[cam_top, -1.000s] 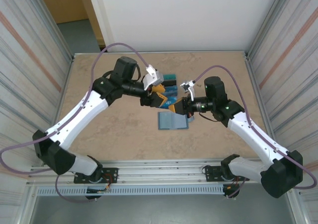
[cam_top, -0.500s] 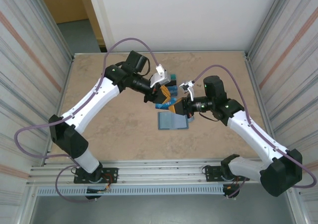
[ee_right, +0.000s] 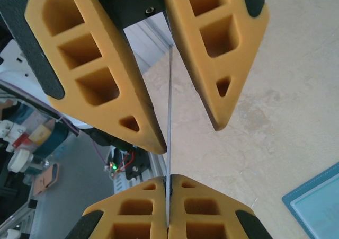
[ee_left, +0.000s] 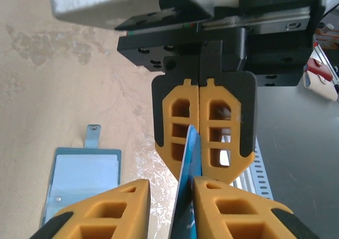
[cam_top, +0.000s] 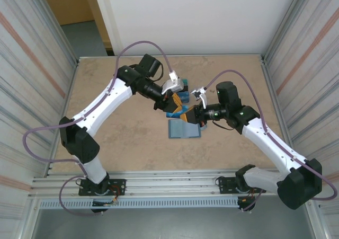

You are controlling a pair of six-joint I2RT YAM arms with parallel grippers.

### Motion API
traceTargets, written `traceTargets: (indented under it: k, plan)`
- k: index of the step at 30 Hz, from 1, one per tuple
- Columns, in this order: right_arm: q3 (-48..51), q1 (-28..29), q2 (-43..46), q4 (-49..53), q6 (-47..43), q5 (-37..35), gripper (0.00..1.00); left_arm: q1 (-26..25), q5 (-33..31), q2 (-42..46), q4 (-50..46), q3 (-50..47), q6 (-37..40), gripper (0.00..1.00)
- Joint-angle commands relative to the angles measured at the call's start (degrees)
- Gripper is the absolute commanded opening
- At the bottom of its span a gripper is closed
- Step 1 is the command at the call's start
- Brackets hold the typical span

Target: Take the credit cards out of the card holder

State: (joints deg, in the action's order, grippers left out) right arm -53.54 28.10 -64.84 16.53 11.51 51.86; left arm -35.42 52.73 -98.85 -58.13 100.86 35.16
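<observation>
A blue credit card stands on edge above the table, pinched at one end by my right gripper, which is shut on it. My left gripper straddles the card's other end. One finger touches the card and a gap is left on the other side, so it is open. From the right wrist the card is a thin line running from my right gripper up between the left gripper's fingers. The card holder lies open on the table just below both grippers.
A teal card and a blue card lie on the table behind the grippers. Metal side walls fence the table to left and right, and a slotted rail runs along the near edge.
My left arm has stretched further over the table and its jaws have narrowed around the blue card. The right arm and the card holder have stayed put.
</observation>
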Motion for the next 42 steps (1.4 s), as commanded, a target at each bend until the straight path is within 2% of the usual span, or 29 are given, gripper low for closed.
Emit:
traceTargets:
  k: [1,2,4,12,15,17,20,25,30,31,38,42]
  plan:
    - [-1.5,-0.3,1.1,-0.5,-0.9,0.7,0.0,-0.1,-0.1,-0.9,-3.8,2.0,2.5,0.28]
    - [-1.5,-0.3,1.1,-0.5,-0.9,0.8,0.0,-0.1,-0.5,-1.0,-4.2,2.2,2.8,0.26]
    - [-1.5,-0.3,1.1,-0.5,-0.9,0.7,0.0,-0.1,-0.9,-1.3,-4.4,2.5,2.8,0.16]
    - [-1.2,-0.4,1.1,0.0,-1.0,-0.9,0.0,0.1,-2.0,-1.8,-3.5,3.5,2.6,0.02]
    - [-0.8,-0.4,2.0,0.8,-1.0,-5.5,0.26,0.8,-4.0,-1.8,-1.2,3.1,2.2,0.0]
    - [-0.4,-0.4,2.8,1.9,-1.0,-10.9,0.39,1.6,-5.9,-1.7,1.4,2.3,1.7,0.0]
    - [0.6,-0.7,4.3,2.6,-0.3,-17.4,0.5,2.7,-8.8,-1.4,7.6,-0.3,1.9,0.0]
    - [2.3,-1.5,7.4,2.3,2.4,-26.3,0.61,5.0,-11.7,-0.9,23.6,-7.2,0.1,0.0]
    - [2.3,-1.7,9.6,4.5,4.6,-33.6,0.74,6.7,-14.6,-5.2,33.6,-7.9,-2.4,0.0]
    - [2.4,-1.7,9.8,4.6,5.1,-34.8,1.0,7.0,-14.6,-6.8,34.3,-7.1,-2.2,0.0]
    - [3.4,-2.4,12.4,5.5,10.5,-47.1,0.99,7.3,-15.4,-17.7,33.8,0.8,1.6,0.0]
    - [3.5,-3.4,12.5,6.4,13.2,-51.0,0.99,7.1,-15.9,-23.0,33.7,4.2,3.9,0.0]
